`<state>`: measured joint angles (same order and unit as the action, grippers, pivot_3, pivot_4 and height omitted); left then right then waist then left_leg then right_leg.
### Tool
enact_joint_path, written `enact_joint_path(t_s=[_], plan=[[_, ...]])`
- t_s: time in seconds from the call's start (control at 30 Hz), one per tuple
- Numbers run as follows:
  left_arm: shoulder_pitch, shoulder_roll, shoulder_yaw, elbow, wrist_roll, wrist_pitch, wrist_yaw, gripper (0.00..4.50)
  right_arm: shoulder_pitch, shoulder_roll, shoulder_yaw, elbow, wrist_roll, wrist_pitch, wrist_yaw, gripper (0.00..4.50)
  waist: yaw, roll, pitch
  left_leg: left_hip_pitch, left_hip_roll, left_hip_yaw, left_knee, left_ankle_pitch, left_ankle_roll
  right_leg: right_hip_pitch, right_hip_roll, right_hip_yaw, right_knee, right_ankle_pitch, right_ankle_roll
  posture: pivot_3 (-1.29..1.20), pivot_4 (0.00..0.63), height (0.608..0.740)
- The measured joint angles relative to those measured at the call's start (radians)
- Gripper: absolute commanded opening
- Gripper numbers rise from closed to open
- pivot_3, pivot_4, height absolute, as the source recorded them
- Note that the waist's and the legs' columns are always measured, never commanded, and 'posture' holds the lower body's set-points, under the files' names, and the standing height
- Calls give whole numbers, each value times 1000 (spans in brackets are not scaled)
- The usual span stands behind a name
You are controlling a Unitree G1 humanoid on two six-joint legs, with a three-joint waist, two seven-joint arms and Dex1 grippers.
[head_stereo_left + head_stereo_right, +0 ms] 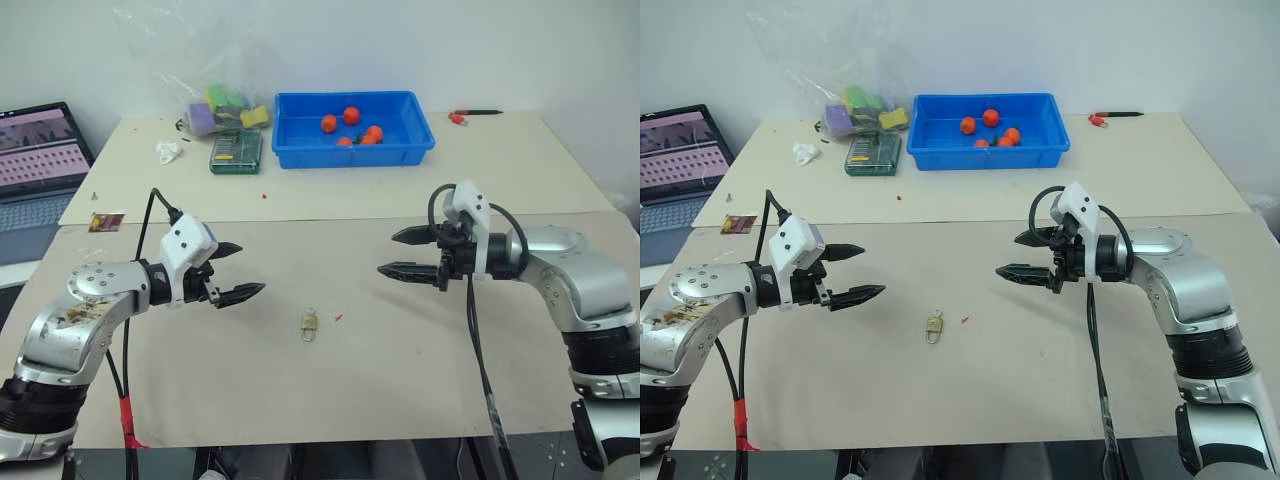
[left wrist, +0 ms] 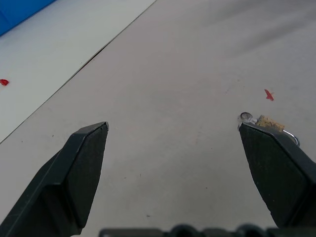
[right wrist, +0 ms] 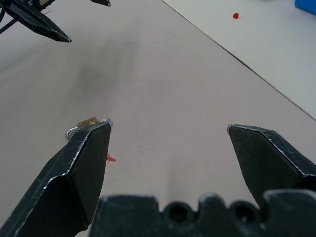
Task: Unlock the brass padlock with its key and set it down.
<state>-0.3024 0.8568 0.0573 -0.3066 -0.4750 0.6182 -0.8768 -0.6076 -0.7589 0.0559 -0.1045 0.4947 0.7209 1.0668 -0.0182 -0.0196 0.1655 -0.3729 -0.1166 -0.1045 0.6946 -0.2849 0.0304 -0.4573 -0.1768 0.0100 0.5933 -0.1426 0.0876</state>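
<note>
- The brass padlock lies flat on the beige sheet covering the near part of the desk, about midway between the desk's left and right edges and nearer its front edge than its far edge.
- Its thin silver shackle points toward the front edge; a small silvery bit sits at the body's other end in the left wrist view, too small to tell whether it is the key.
- A small red speck lies just beside the padlock, on its right.
- The left gripper hangs above the sheet to the left of the padlock, its two black fingers spread wide, holding nothing.
- The right gripper hangs above the sheet to the right of the padlock, fingers likewise spread wide and empty.
- Both grippers point inward toward each other, with the padlock below and between them, touching neither.
- A blue tray stands near the far edge of the desk, with small red-orange fruits inside.
- Left of the tray lie a green case and a clear plastic bag of coloured items.
- A black pen lies near the far right corner.
- A laptop stands open beyond the desk's left edge.
</note>
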Motion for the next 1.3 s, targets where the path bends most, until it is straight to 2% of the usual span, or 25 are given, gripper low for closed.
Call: enact_joint_path(t_s=[0.1, 0.27, 0.37, 0.43, 0.53, 0.67, 0.87, 1.13, 1.3], plan=[[36, -14, 22, -40, -24, 29, 18, 4500, -2, 0, -1, 2, -1, 0, -2, 4454, -2, 0, 0, 0, 1, 1, 0, 0, 0, 0, 0, 1, -1, 0, 0, 0, 150, 740], [239, -225, -5, -304, -198, 229, 207, 4500, -4, 8, -14, 34, -12, -2, -37, 4454, 4, -2, 1, 1, 2, 1, 1, -2, 0, 0, 1, 1, 0, 0, 0, 0, 150, 740], [269, -324, -36, -404, -178, 259, 355, 4500, 4, 9, -24, 32, -13, -1, -60, 4454, 12, -2, 1, 3, 3, 2, 1, -2, -1, 3, 2, 2, -4, 1, -1, 0, 150, 740], [279, -418, -93, -423, -133, 292, 487, 4500, 6, 12, -28, 27, -13, -1, -79, 4454, 19, -2, 1, 4, 4, 3, 1, -4, 1, 5, 3, 2, -6, 1, -2, 0, 150, 740], [289, -496, -161, -433, -62, 348, 643, 4500, 8, 11, -30, 17, -15, 1, -93, 4454, 21, -2, 1, 5, 9, 4, 1, -6, 1, 5, 9, 4, -7, 2, -3, 0, 150, 740], [293, -503, -256, -456, 36, 402, 766, 4500, 8, 6, -36, 14, -19, 8, -115, 4454, 20, -2, 1, 5, 12, 5, 1, -7, -1, 4, 14, 4, -6, 2, -5, 0, 150, 740], [272, -571, -410, -409, 135, 402, 829, 4500, 6, -18, -37, -4, -22, 12, -129, 4454, 26, -2, 1, 5, 12, 6, 1, -7, -1, 5, 14, 4, -7, 2, -6, 0, 150, 740], [261, -593, -440, -382, 200, 389, 841, 4500, 4, -53, -66, -22, -21, 30, -147, 4454, 28, -1, 0, 6, 12, 6, 1, -7, -1, 5, 14, 4, -7, 2, -6, 0, 150, 740], [259, -592, -435, -381, 225, 405, 843, 3114, 7, -53, -67, -39, -21, 33, -158, 4500, 27, 0, 0, 6, 12, 6, 1, -7, -1, 5, 14, 4, -7, 2, -6, 0, 150, 740]])
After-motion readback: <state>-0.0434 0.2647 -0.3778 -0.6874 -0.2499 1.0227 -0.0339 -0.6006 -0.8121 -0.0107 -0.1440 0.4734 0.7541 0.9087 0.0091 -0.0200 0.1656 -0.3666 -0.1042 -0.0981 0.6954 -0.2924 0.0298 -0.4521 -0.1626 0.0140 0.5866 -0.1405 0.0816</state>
